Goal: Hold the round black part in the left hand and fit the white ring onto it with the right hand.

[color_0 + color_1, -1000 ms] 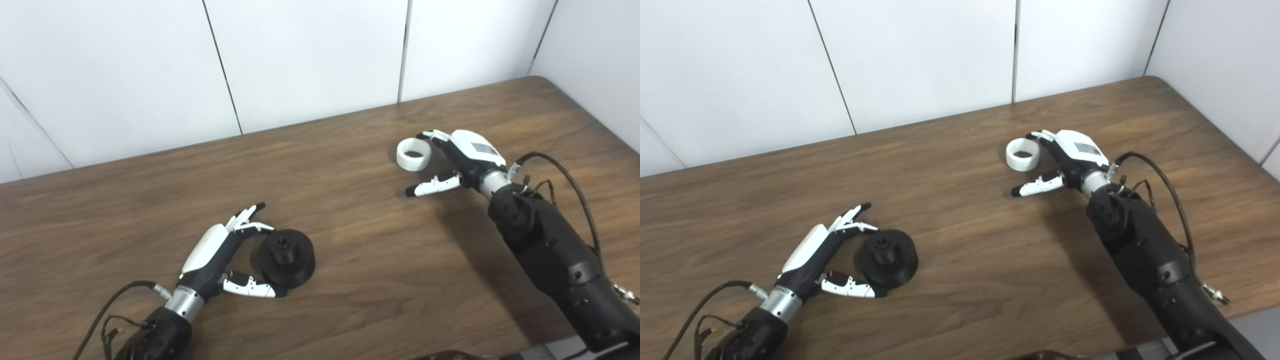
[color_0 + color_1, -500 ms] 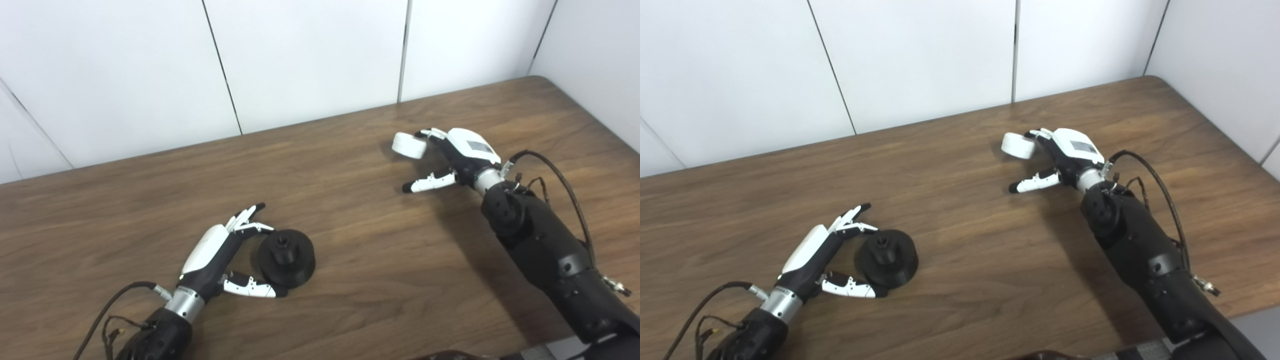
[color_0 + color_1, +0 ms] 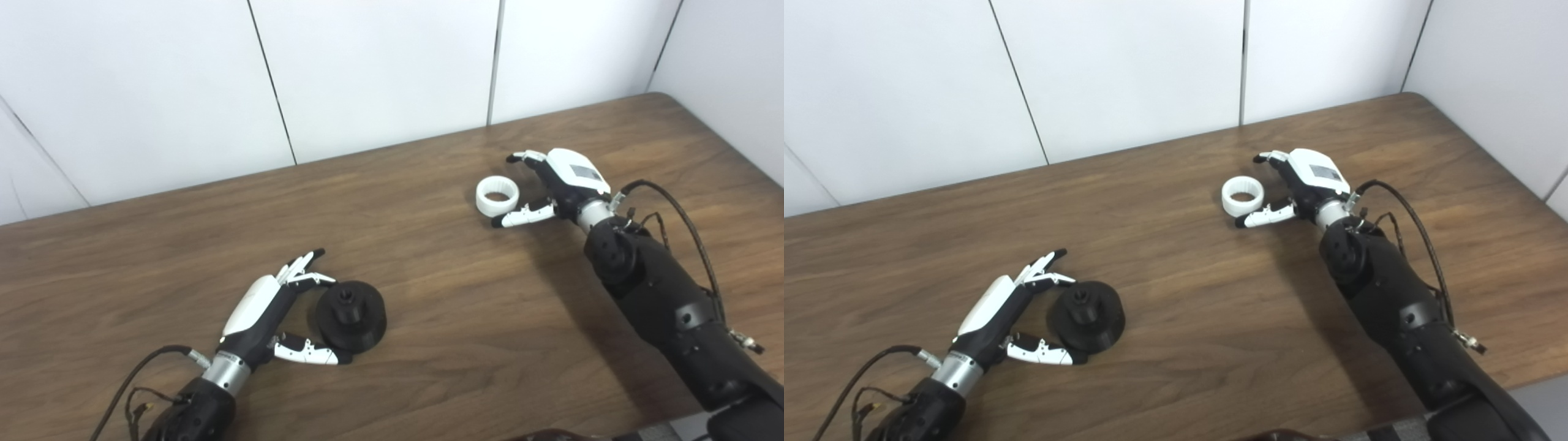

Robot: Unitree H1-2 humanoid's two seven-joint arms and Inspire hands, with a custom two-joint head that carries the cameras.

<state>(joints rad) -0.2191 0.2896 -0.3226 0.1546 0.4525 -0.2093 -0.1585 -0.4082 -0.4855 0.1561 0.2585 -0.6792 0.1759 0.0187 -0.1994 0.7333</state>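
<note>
Back flat on the brown wooden table (image 3: 429, 269), hole up, after standing tipped on edge 0.5 s ago: small white plastic ring (image 3: 497, 195). Beside it, spread and holding nothing, right hand (image 3: 554, 184), thumb tip near ring's rim; contact hard to judge. Well apart, round black stepped part (image 3: 351, 315), cupped loosely by spread left hand (image 3: 275, 312), unlifted.

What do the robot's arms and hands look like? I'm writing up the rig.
Both arms are bulky black shells ending in a silver wrist collar. The left hand and right hand have white backs, black palms, and white fingers with black tips. The right hand's back carries a small grey rectangular panel. A black cable loops outside each forearm to the wrist, with small connectors.
</note>
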